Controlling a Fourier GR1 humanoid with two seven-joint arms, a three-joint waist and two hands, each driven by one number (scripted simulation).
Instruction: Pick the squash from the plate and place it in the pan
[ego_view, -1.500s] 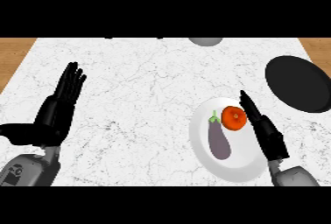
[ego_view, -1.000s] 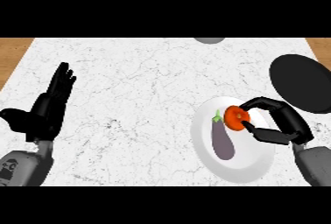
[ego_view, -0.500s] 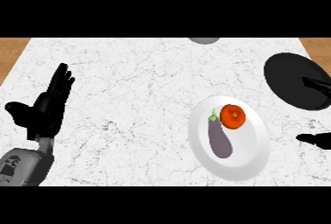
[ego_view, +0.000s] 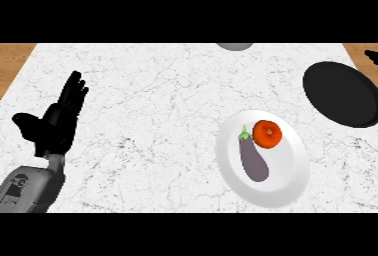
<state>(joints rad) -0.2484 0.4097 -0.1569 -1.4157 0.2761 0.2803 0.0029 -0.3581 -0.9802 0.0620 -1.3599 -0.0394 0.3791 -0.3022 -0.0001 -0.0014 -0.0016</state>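
Your target, the round orange-red squash (ego_view: 266, 134), sits on the far right part of the white plate (ego_view: 284, 186), right of the counter's middle. It is about as wide as it is long, so no axis dictates your approach. What does matter is its neighbour: the long purple eggplant (ego_view: 253, 159) lies lengthwise toward you, green stem at the far end. That stem end is touching or just beside the squash's left flank. Come at the squash from its right or from above, where nothing crowds it.

The black round pan (ego_view: 341, 95) lies to the right of the plate and a little farther off, near but apart from its rim. The carry is therefore a short one, to the right and away from you.

Your right arm is the one for this job, as both plate and pan are on its side. Of the right hand (ego_view: 371, 56) you have only a small black sliver at the view's right edge, beyond the pan. You cannot tell how it is set, and nothing shows it holding or touching anything.

Your left hand (ego_view: 53, 125) rests well apart, over the left of the white marble counter (ego_view: 162, 100). It is spread flat with straight fingers pointing up and the thumb out to the side, holding nothing.
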